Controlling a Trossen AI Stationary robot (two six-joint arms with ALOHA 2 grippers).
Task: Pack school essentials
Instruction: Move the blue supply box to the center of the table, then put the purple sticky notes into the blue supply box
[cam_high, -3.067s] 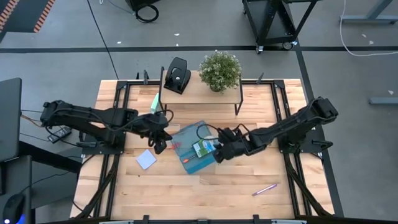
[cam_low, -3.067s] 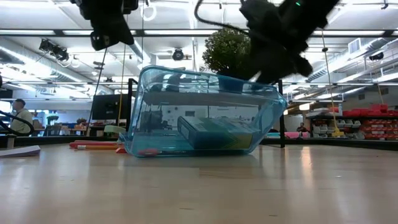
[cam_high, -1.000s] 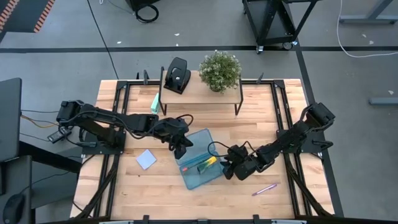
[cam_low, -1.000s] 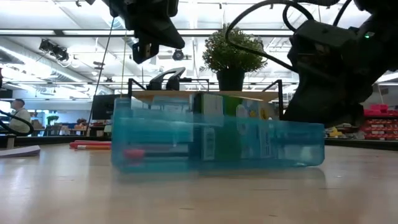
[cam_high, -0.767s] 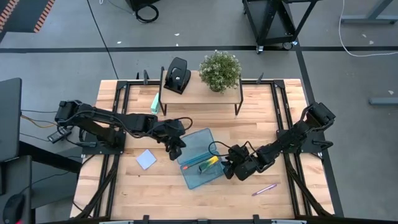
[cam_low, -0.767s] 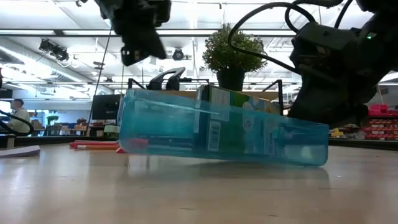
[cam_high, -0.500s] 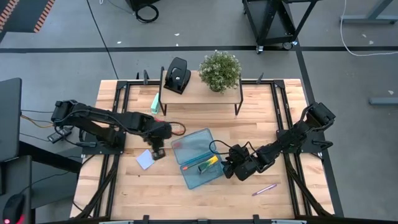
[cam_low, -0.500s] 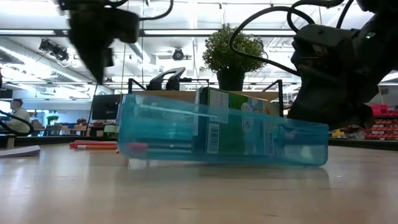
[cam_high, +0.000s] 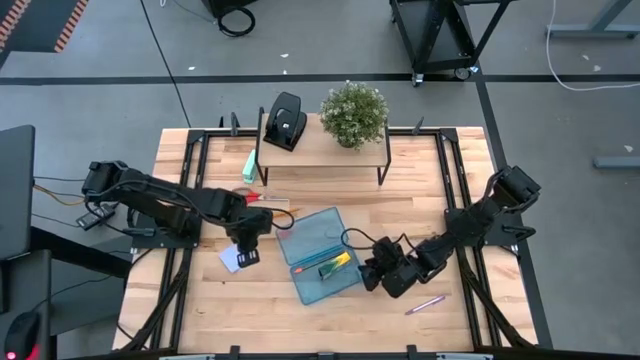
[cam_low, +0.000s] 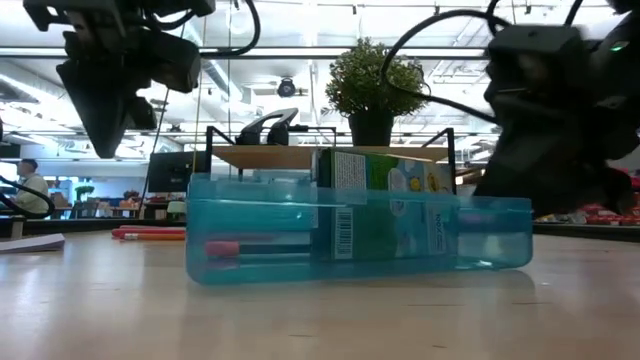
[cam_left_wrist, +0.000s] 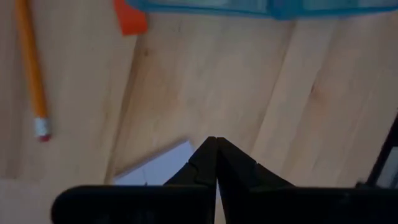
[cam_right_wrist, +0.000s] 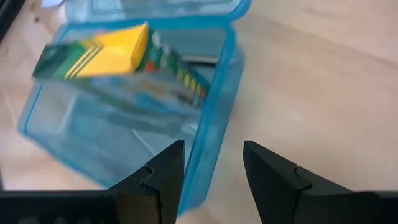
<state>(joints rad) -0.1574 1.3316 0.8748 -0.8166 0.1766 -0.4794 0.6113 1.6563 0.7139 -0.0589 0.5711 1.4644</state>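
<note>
Left gripper, fingers pressed together, nothing held, positioned over pale blue note pad on desk. Orange pencil and small orange piece seen just beyond. Right gripper, fingers parted, empty, placed beside blue box; yellow-green crayon box seen inside. Pink-purple pen seen nearby on desk.

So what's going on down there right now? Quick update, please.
Left claw shut, empty, over the note pad. Right claw open beside the blue box. Crayon box inside; purple pen out on the table. Nothing in the way.
</note>
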